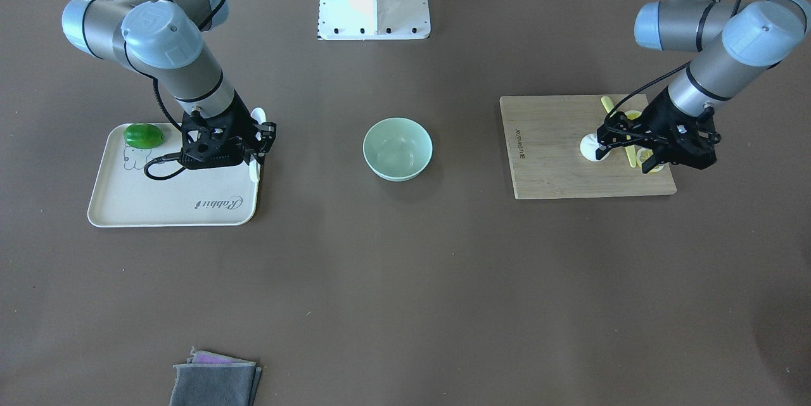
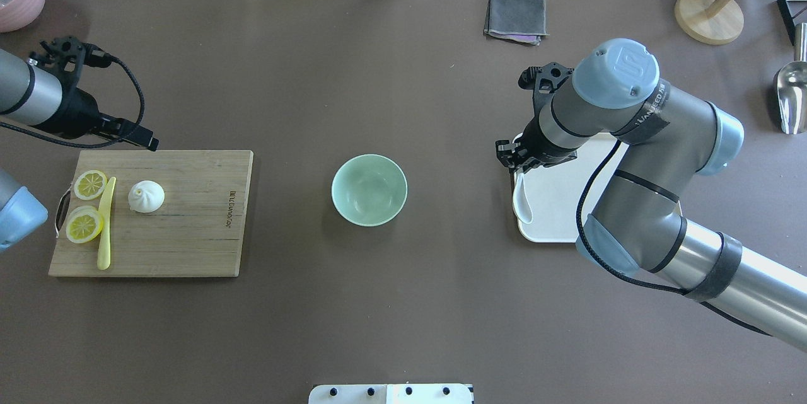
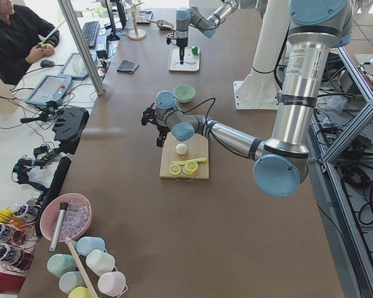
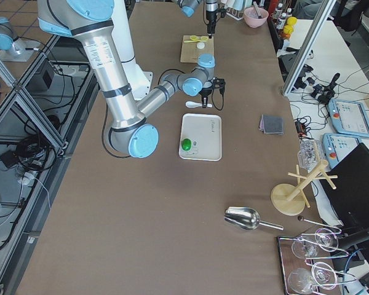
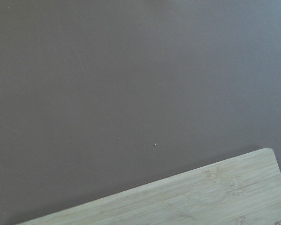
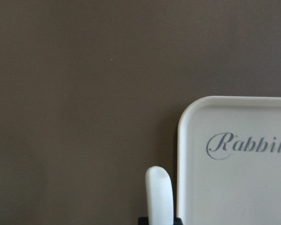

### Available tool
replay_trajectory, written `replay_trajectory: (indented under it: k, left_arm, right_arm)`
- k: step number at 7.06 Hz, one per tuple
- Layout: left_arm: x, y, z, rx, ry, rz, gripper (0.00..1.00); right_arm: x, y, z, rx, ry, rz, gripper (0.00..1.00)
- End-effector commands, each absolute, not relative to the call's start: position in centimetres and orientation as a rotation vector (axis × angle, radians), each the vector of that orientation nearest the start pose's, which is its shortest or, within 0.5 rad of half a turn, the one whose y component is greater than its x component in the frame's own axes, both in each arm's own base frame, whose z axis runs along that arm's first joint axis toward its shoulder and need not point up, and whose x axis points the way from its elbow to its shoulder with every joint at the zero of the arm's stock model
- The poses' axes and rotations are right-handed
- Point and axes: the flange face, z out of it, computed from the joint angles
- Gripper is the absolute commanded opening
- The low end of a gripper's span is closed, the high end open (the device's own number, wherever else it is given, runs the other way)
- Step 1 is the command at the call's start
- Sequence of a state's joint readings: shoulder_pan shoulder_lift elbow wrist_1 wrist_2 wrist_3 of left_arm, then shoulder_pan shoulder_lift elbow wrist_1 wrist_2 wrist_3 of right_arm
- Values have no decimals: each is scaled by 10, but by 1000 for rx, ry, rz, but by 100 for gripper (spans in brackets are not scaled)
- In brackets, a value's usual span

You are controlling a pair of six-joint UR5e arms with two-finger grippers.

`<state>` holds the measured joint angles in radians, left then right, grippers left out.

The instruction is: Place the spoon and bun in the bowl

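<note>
The right pincer [image 2: 512,157] held the spoon [image 2: 522,202], which pointed near to far.

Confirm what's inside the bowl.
Nothing: the bowl is bare inside, fully uncovered from overhead. The bun sits on the cutting board, the spoon is in the right pincer.

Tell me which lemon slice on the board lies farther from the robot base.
The paler lemon slice, roughly level with the bun; the brighter yellow slice lies nearer the robot's side of the cutting board.
</note>
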<state>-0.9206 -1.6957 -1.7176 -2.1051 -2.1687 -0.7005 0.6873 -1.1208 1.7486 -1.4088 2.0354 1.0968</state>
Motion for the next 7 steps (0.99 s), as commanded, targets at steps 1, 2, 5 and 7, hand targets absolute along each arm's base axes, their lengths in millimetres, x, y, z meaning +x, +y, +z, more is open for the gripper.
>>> replay_trajectory:
  k: [1, 2, 5, 7]
  left_arm:
    - [279, -459, 499, 271, 918, 207, 97]
    - [275, -447, 510, 274, 926, 219, 97]
    - [293, -439, 506, 249, 942, 222, 95]
    - [303, -436, 501, 249, 948, 238, 82]
  right_arm:
    - [-445, -478, 256, 59, -933, 58, 0]
    - [-449, -482, 234, 53, -924, 61, 0]
    - [-450, -488, 221, 56, -922, 68, 0]
    - [-457, -495, 217, 61, -925, 71, 0]
